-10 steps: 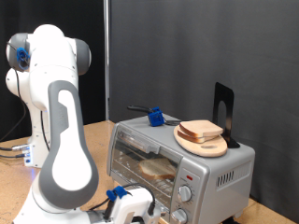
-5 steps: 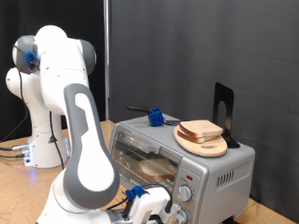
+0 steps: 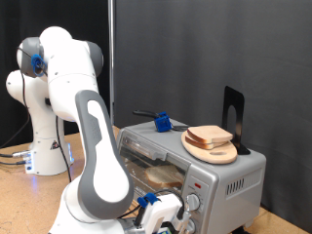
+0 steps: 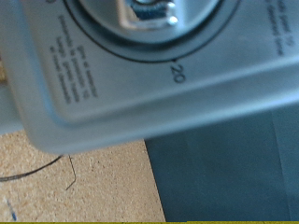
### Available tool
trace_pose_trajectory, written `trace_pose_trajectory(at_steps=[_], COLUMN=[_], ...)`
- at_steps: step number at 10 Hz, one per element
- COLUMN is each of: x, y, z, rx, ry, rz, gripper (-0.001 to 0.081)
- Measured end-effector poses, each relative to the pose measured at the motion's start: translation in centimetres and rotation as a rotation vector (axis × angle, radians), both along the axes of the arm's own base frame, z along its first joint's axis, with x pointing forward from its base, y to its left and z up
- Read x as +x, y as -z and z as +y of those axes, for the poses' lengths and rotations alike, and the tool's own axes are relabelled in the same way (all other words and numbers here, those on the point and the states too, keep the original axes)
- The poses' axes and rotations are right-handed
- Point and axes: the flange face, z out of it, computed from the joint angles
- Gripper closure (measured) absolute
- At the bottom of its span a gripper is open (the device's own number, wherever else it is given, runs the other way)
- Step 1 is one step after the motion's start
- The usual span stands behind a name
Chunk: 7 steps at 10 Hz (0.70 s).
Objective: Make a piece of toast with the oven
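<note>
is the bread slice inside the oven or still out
Inside. A slice of toast lies behind the glass door of the oven in the exterior view. The gripper is low by the oven's front knobs.

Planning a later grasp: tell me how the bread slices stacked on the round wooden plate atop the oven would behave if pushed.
The pale, brown-crusted bread slices look thin and light, so they would probably slide easily. Loosely stacked on the round wooden plate, the top slice likely shifts first. The plate rests fully on the silver toaster oven and probably won't tip.
</note>
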Motion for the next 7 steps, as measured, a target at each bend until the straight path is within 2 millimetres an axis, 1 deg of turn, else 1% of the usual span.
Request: trace_pose_trajectory(at_steps=[2,5,6,7], x=[-0.15,-0.11,0.02,0.17], y=[0.22,0.15,-0.11,-0.58], z=[0.66,1.09,1.10,1.06], rx=[0.001,0.008,0.014,0.023], ry=[-0.009,-0.007,0.000,0.010], rz=[0.002,-0.005,-0.020,-0.037], gripper=[0.0124,0.0124,0.0241,0.0379])
